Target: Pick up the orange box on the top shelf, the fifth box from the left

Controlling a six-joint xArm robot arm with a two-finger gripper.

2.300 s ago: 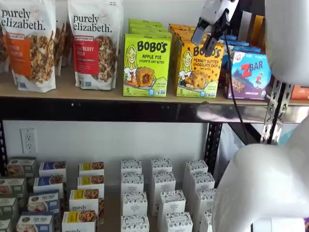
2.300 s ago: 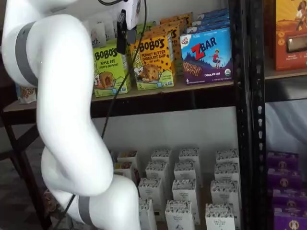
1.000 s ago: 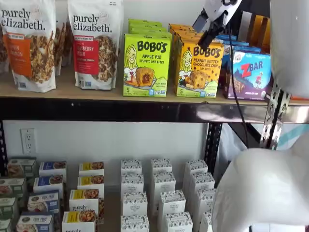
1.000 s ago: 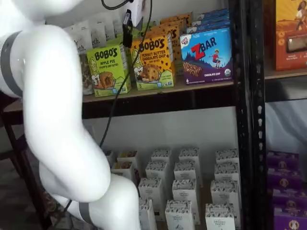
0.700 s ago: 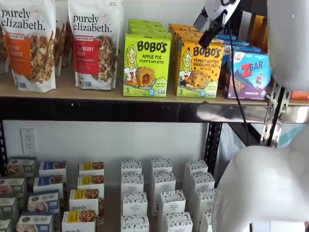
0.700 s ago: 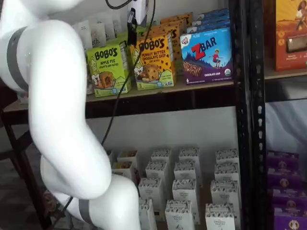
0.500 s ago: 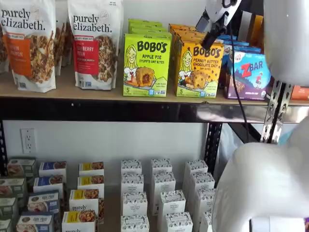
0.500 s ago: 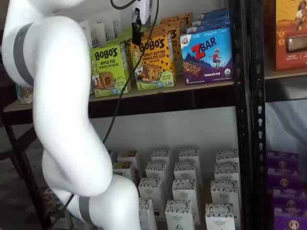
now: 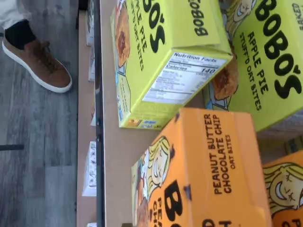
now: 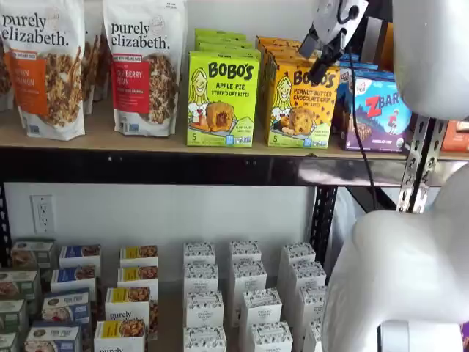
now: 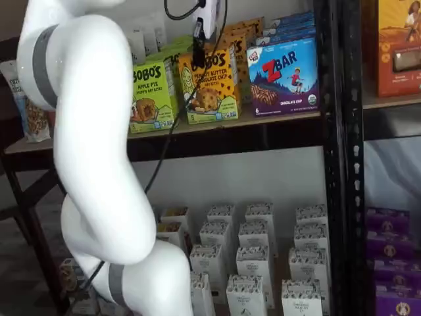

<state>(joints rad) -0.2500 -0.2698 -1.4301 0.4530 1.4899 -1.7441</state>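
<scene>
1. Arm fills my near view in both shelf views.
2. Jaws hang just in front of the orange box's upper edge; I cannot tell their gap.
3. The orange box stands on the top shelf, between the green box and the ZBar box.

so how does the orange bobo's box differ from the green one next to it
The orange box is yellow-orange and reads Peanut Butter Chocolate Chip; the green box is lime green and reads Apple Pie. In a shelf view the orange box stands between the green box and a blue ZBar box, and the gripper hangs in front of the orange box's upper edge, not the green one. Both are Bobo's cartons of like size, upright on the top shelf.
</scene>
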